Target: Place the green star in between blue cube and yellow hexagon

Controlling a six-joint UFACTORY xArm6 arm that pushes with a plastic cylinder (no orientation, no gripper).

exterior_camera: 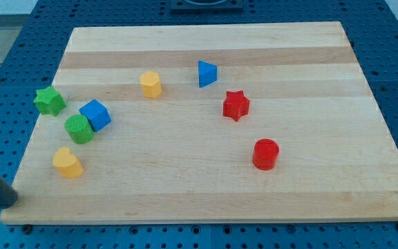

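The green star (49,101) lies at the board's left edge. The blue cube (95,114) sits just right of and below it, touching a green cylinder (79,128). The yellow hexagon (150,84) stands further right, toward the view's top. My rod enters from the view's bottom left, and my tip (8,200) rests at the board's lower left corner, well below the green star and left of a yellow heart (68,162).
A blue triangle (206,73) lies right of the yellow hexagon. A red star (235,105) and a red cylinder (265,153) sit right of centre. The wooden board (309,200) rests on a blue perforated table.
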